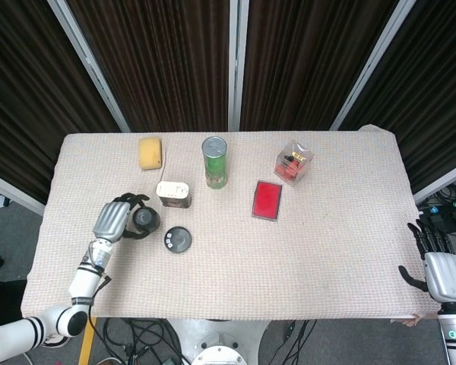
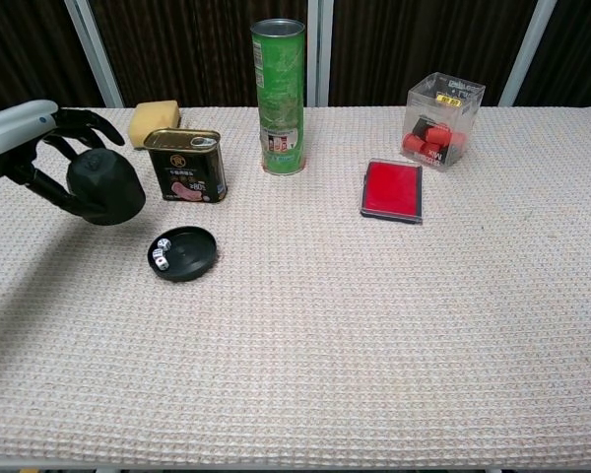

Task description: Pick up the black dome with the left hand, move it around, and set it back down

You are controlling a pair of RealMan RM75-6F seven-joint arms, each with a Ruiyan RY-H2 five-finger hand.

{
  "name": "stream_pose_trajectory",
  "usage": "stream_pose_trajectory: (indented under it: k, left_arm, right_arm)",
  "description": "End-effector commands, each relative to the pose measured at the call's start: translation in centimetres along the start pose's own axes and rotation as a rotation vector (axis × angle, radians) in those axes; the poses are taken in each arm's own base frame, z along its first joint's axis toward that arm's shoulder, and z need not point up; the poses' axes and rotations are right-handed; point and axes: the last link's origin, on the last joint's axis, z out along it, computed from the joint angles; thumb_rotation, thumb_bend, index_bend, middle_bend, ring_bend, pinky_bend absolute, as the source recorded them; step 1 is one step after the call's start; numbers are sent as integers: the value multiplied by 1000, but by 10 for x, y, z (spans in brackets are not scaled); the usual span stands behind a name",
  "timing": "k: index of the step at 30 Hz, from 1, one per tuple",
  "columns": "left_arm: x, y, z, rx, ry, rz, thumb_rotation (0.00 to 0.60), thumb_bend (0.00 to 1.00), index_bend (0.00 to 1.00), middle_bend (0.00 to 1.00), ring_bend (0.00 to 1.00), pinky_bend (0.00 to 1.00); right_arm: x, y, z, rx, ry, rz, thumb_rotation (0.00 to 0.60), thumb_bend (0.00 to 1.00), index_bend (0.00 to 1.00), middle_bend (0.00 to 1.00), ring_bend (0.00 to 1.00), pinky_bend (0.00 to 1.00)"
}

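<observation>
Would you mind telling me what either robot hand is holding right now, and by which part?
The left robot hand holds the black dome by its rounded top and sides, lifted clear of its black base. The right robot hand holds nothing.

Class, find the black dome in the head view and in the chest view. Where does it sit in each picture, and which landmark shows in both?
Head view: black dome left of centre, held in the left robot hand.
Chest view: black dome at far left, lifted above the cloth.
Shared landmark: the black round base lies nearby on the cloth.
</observation>
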Motion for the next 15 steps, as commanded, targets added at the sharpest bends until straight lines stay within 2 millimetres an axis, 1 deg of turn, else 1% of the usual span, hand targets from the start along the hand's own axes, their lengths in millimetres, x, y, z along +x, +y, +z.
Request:
stream_pose_trajectory:
  k: [1, 4, 6, 9, 10, 12, 15]
  left_arm:
    - [1, -6, 7, 28, 14, -16, 600, 203, 264, 395, 212, 280]
    - [-2, -10, 9, 43, 10, -24, 600, 199, 263, 370, 200, 275]
    - [-4, -13, 10, 50, 0, -18, 600, 184, 248, 305, 162, 265]
    - [-4, -17, 11, 55, 5, -26, 600, 130, 200, 166, 89, 230]
    - [-4, -17, 11, 57, 12, -31, 600, 118, 192, 146, 77, 219]
    - [-2, -19, 12, 60, 28, -41, 600, 101, 181, 118, 55, 197]
    - [0, -20, 12, 58, 42, -41, 600, 100, 182, 117, 54, 192]
  right_arm:
    - [0, -1, 0, 1, 1, -1, 600, 185, 0, 0, 0, 0]
    - [1, -2, 0, 2, 4, -2, 600, 186, 0, 0, 0, 0]
    - [2, -2, 0, 1, 6, -3, 600, 184, 0, 0, 0, 0]
    - [4, -2, -1, 0, 10, -1, 600, 184, 0, 0, 0, 0]
    - [4, -2, -1, 1, 10, -1, 600, 185, 0, 0, 0, 0]
    - [5, -2, -1, 2, 11, 0, 600, 185, 0, 0, 0, 0]
    - [5, -3, -1, 3, 12, 0, 600, 184, 0, 0, 0, 0]
